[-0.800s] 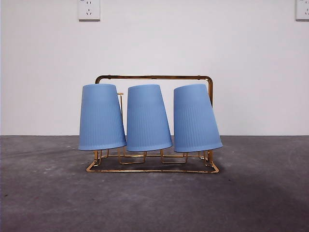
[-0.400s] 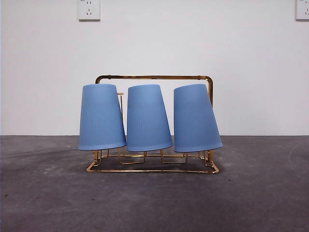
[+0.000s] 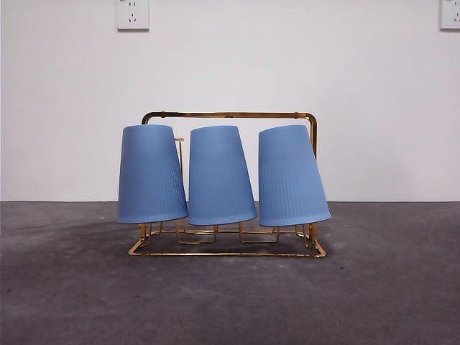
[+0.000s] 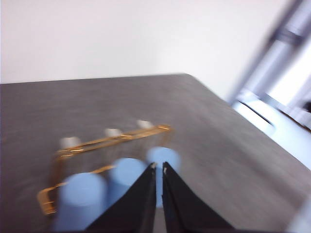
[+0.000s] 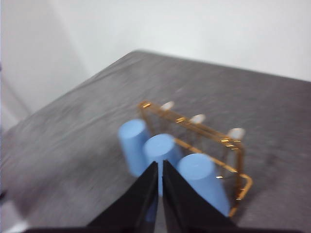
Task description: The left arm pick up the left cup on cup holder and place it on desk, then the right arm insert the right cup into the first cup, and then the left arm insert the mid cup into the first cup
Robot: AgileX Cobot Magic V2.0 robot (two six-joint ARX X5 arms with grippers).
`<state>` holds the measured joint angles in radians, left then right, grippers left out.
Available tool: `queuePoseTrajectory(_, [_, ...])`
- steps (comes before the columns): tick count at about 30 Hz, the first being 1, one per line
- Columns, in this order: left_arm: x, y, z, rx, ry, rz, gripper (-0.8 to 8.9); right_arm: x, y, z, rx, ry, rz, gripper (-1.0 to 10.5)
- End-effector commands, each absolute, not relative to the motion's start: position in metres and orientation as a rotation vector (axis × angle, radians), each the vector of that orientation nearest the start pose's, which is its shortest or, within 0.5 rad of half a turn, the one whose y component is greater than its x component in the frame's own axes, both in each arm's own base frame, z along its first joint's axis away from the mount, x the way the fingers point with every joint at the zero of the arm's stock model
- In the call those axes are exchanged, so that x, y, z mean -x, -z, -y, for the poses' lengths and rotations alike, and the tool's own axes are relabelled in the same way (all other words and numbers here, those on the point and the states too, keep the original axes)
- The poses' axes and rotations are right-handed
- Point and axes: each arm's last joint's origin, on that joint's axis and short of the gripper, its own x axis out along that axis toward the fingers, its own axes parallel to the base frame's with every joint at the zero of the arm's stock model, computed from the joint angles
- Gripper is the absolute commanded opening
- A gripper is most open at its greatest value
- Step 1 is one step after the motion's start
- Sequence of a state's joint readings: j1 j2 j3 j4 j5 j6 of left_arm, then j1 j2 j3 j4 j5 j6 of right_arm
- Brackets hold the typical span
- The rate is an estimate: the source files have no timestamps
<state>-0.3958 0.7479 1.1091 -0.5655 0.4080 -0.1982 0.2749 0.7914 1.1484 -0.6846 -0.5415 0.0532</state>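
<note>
Three blue ribbed cups hang upside down on the gold wire cup holder (image 3: 228, 115) on the dark grey desk (image 3: 230, 302): the left cup (image 3: 149, 174), the mid cup (image 3: 219, 175) and the right cup (image 3: 290, 175), which leans left. No gripper shows in the front view. In the blurred left wrist view my left gripper (image 4: 159, 166) is shut and empty, high above the cups (image 4: 127, 174) and holder (image 4: 112, 141). In the right wrist view my right gripper (image 5: 159, 162) is shut and empty, high above the cups (image 5: 163, 148) and holder (image 5: 233, 145).
A white wall stands behind the desk, with sockets (image 3: 132, 14) high up. Pale peg tips (image 5: 198, 118) stand on the holder's far side. The desk's edge (image 4: 214, 92) and corner show in both wrist views.
</note>
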Motion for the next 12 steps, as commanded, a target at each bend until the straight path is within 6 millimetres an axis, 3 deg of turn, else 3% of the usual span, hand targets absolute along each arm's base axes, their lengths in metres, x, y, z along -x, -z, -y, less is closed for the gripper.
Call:
queuePoseTrajectory(1, [-0.1068, -0.4137, 0.0643, 0.114, 0.88, -0.253, 0.17, -0.1191, -0.4111, -0.0533, -0.039, -0.851, -0.319, 0.1])
queuePoseTrajectory(9, [-0.1028, -0.4118, 0.0657, 0.075, 0.927, -0.26, 0.55, -0.1176, -0.4082, -0.0546, -0.041, -0.858, -0.354, 0.1])
queuePoseTrajectory(12, [-0.1061, -0.4106, 0.0672, 0.07, 0.923, -0.27, 2.1, -0.1186, -0.4079, -0.0546, -0.039, -0.845, -0.355, 1.1])
